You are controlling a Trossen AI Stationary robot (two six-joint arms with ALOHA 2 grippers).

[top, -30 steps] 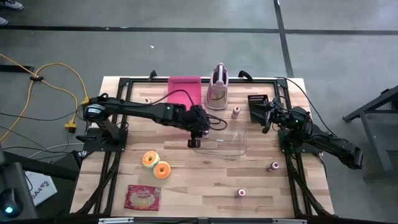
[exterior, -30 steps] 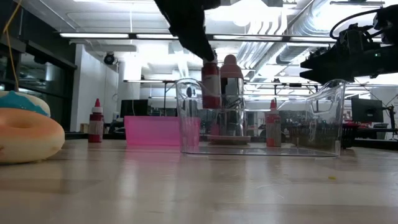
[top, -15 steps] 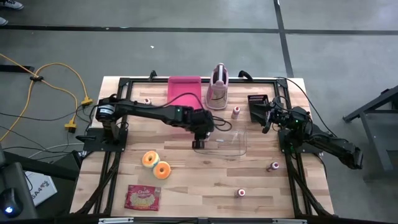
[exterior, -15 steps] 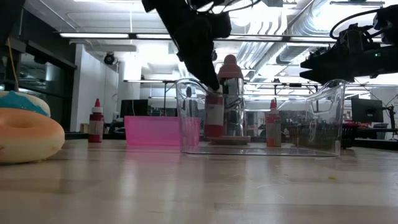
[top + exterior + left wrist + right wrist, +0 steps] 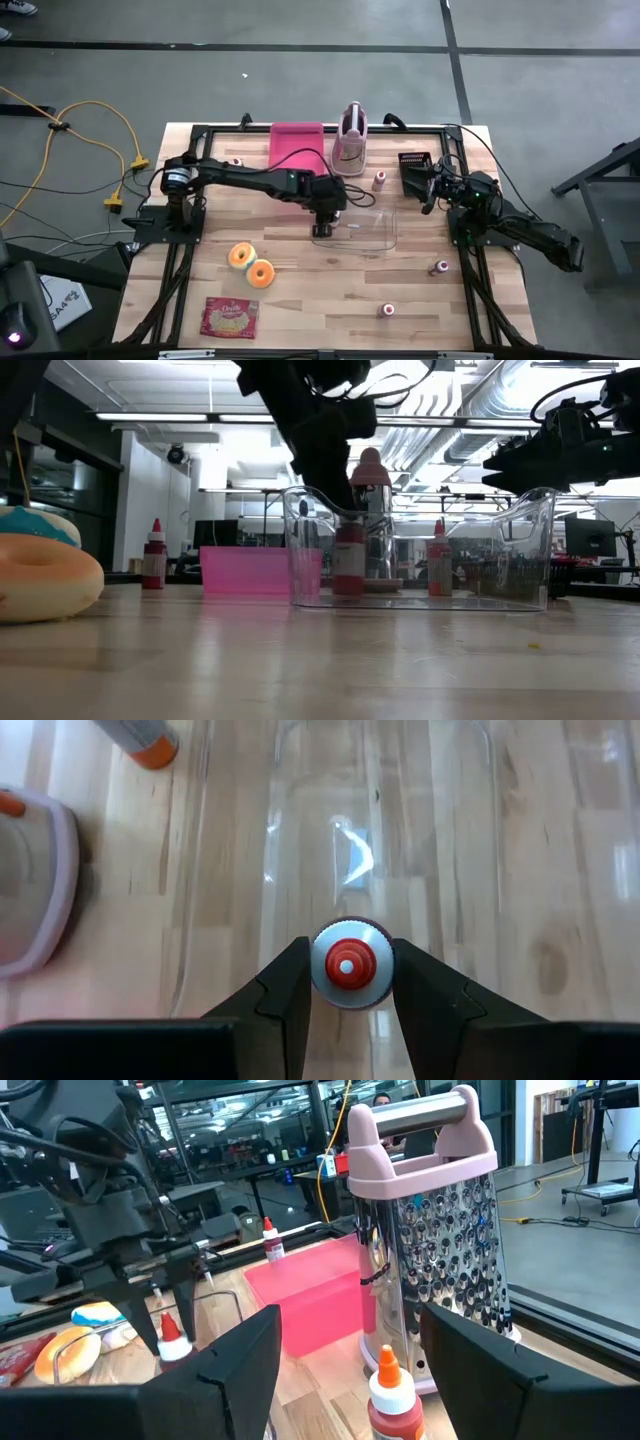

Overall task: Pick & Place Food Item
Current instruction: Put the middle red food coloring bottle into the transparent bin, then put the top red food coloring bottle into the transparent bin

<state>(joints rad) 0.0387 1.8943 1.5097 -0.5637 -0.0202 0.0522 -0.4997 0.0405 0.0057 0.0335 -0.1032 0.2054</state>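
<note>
Clear bin (image 5: 520, 550): bottle (image 5: 346, 964) between left gripper (image 5: 348, 988) fingers

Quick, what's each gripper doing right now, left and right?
Left gripper: shut on the small red-capped bottle, inside the clear bin.
Right gripper: open, empty, parked at the table's right side.

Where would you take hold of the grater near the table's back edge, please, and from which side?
Probably by the bar handle on top of the grater, coming down from above. It stands upright, and the handle bridges its pink top with a gap underneath for fingers. Its perforated metal faces are broad and taper upward, so a side pinch would likely slip. The right end effector waits nearest.
</note>
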